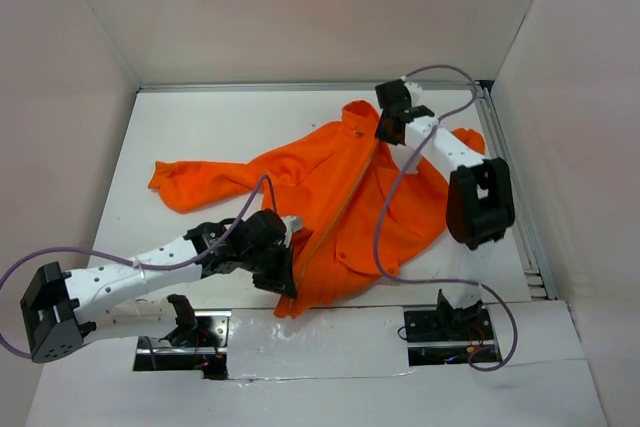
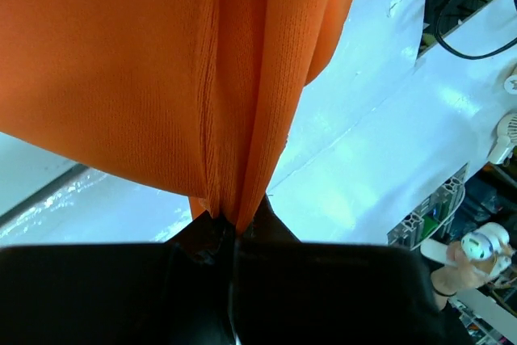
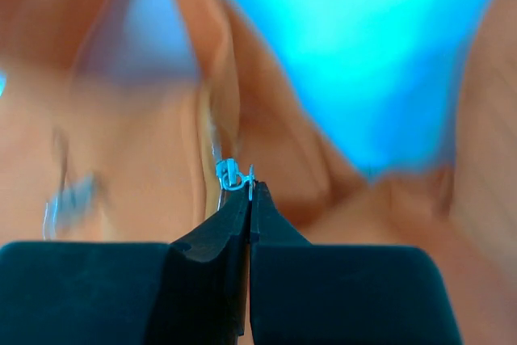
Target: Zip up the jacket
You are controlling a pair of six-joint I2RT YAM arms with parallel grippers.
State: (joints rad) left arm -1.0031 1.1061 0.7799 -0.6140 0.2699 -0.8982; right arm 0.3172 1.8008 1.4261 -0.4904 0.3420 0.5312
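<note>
I see the jacket (image 1: 340,197) spread across the white counter (image 1: 200,127), collar far from me, my left pincer (image 2: 234,228) pinched tight on its bottom hem, my right pincer (image 3: 249,195) closed on the silver zipper pull (image 3: 230,175) up near the collar

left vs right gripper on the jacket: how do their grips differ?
The left gripper pinches a bunched fold of orange fabric, while the right gripper pinches the small silver zipper pull. The left gripper sits at the near, bottom end of the jacket, and the right gripper is at the far, collar end. Shared: both are shut, at opposite ends of the zipper line.
</note>
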